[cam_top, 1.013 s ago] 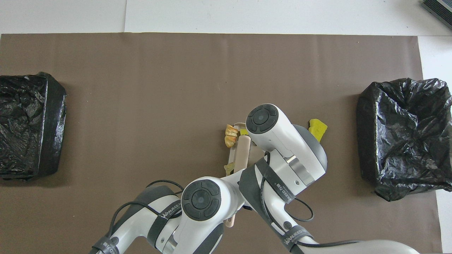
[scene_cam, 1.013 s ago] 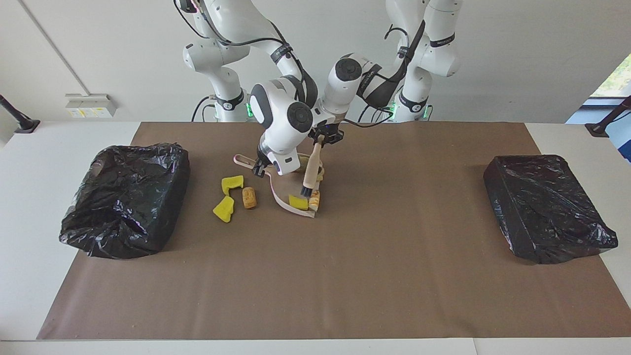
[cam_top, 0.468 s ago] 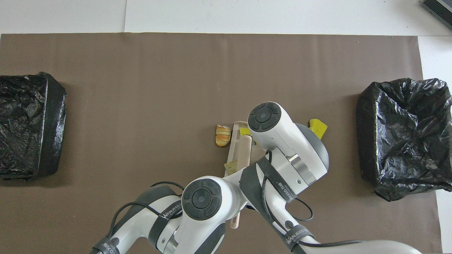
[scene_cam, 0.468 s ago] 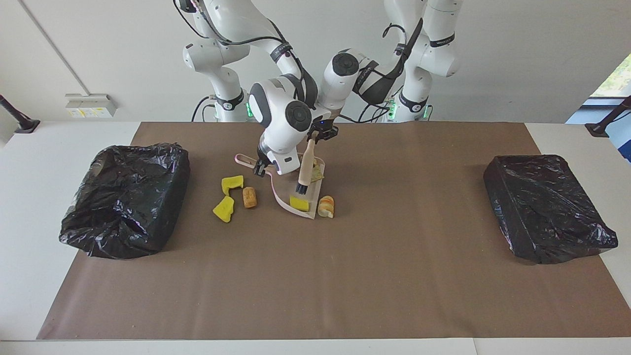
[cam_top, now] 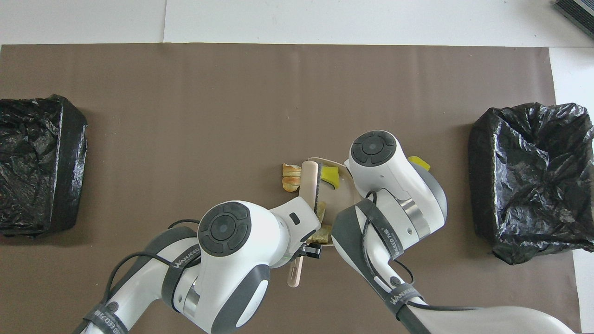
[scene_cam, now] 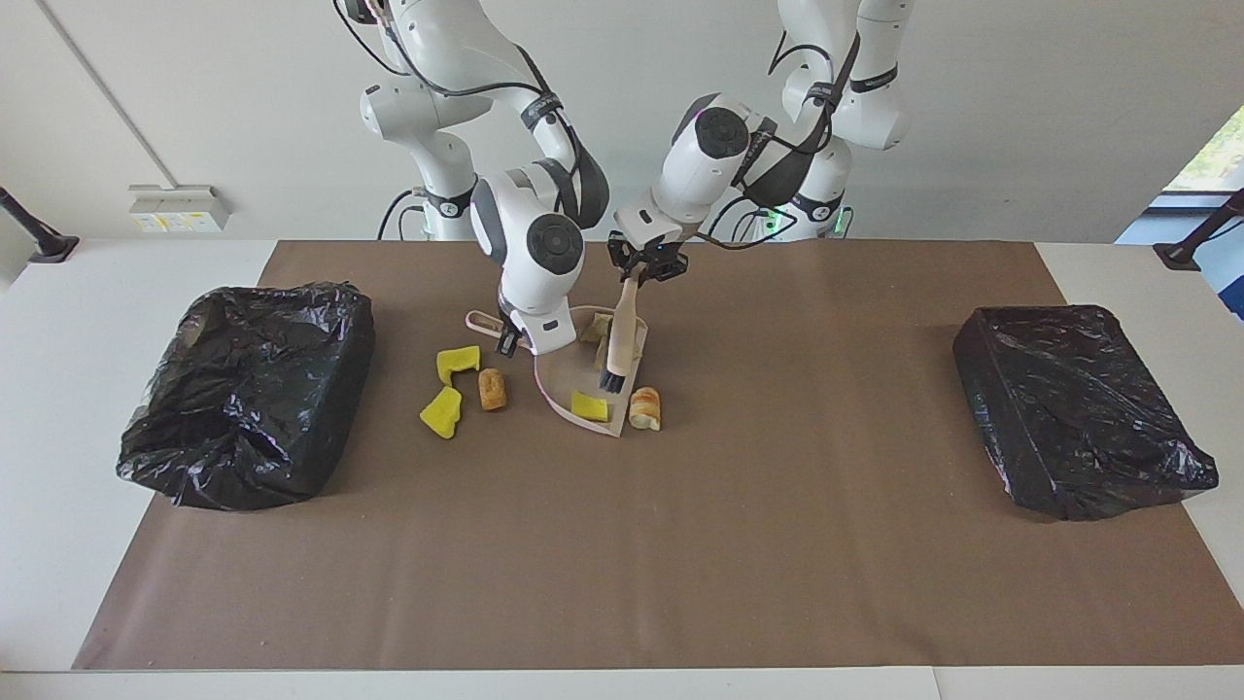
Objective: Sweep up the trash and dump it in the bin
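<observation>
1. The wooden hand brush [scene_cam: 616, 335] is being held at its handle top by the left gripper [scene_cam: 644, 269], fingers closed on it; the bristles are being kept over the pink dustpan [scene_cam: 573, 387], just above its floor.
2. The dustpan is being held by its handle in the right gripper [scene_cam: 508, 337], closed on it; the pan is being rested on the brown mat [scene_cam: 777, 544], open lip pointing sideways toward the left arm's side.
3. Already being carried in the pan: one yellow sponge bit [scene_cam: 589, 405] near the lip, and two pale scraps [scene_cam: 592, 329] at the side wall nearest the robots.
4. Not yet being collected: a bread-like roll [scene_cam: 644, 407] lying just beside the pan's lip on the mat; two yellow sponge pieces [scene_cam: 449, 387] and a brown cork [scene_cam: 493, 388] lying beside the pan toward the right arm's end.
5. Nothing is being dumped yet; both black-bagged bins [scene_cam: 251, 389] [scene_cam: 1077, 408] are standing well apart from the pan; sweeping is judged partly done, dumping wholly left.
</observation>
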Robot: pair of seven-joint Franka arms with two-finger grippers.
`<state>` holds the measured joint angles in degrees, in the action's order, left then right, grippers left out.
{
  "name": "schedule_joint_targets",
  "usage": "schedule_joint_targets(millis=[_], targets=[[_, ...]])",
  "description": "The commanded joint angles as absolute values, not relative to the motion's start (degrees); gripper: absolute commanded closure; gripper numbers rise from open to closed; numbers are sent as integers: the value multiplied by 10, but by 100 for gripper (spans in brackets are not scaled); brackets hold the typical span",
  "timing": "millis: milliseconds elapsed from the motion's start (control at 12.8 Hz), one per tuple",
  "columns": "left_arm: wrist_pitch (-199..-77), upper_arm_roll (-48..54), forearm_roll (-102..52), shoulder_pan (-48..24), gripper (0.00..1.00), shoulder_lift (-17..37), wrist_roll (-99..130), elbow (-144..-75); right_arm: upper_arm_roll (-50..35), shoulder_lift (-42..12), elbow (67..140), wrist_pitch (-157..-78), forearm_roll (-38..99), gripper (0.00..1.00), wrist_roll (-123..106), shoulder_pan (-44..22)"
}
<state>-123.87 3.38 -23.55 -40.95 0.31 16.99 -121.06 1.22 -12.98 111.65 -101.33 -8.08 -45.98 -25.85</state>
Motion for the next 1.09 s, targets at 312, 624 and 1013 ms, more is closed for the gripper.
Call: schedule_joint_targets(millis=[312, 624, 1013], targets=[[-1188, 34, -247, -296, 100, 1, 31, -1212, 4, -107, 1151, -1082, -42, 100, -472, -259], [-1179, 33, -239, -216, 100, 59, -64, -1201, 5, -106, 1151, -1078, -42, 100, -475, -265], [-1144, 31, -199, -200, 100, 81, -102, -1194, 5, -105, 1145, -1048, -121, 100, -483, -265]])
